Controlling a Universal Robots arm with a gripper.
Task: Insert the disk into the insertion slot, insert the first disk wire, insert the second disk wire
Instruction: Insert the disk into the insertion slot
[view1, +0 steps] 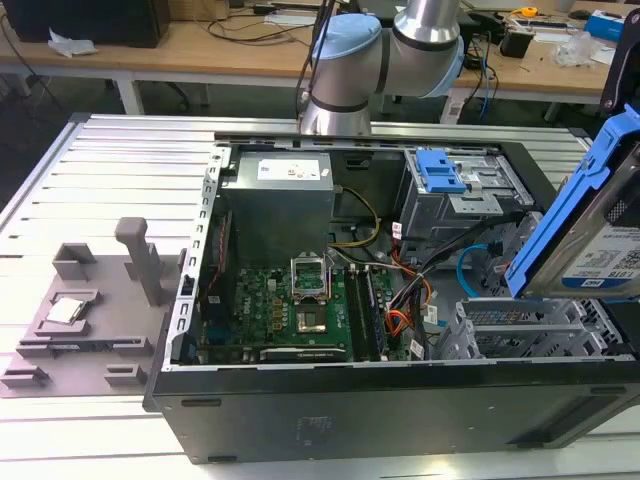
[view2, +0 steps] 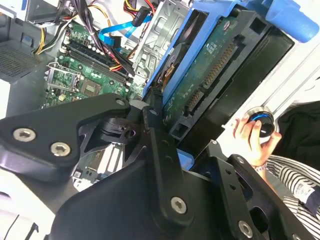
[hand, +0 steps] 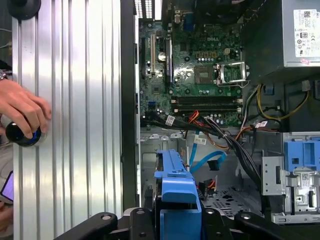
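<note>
Silver hard-drive disk in blue plastic carrier (view1: 600, 250) | gripped by black end effector (hand: 178, 221) | above silver perforated insertion slot (view1: 520, 335) | judged: nothing inserted yet, all three steps left

Item count, as I see it from the controls. I have one gripper (hand: 176, 222), clamped on one disk (view1: 600, 250). Below the gripper is one open computer case (view1: 400, 400). It holds one motherboard (view1: 290, 300), one processor socket (view1: 308, 275), one power supply (view1: 278, 200), one silver drive cage (view1: 520, 335), one blue latch (view1: 440, 170) and one flat blue cable (hand: 207, 162). Away from the gripper are one grey fixture (view1: 90, 310), one knob (hand: 22, 136) and one person's hand (hand: 22, 107) on it.
</note>
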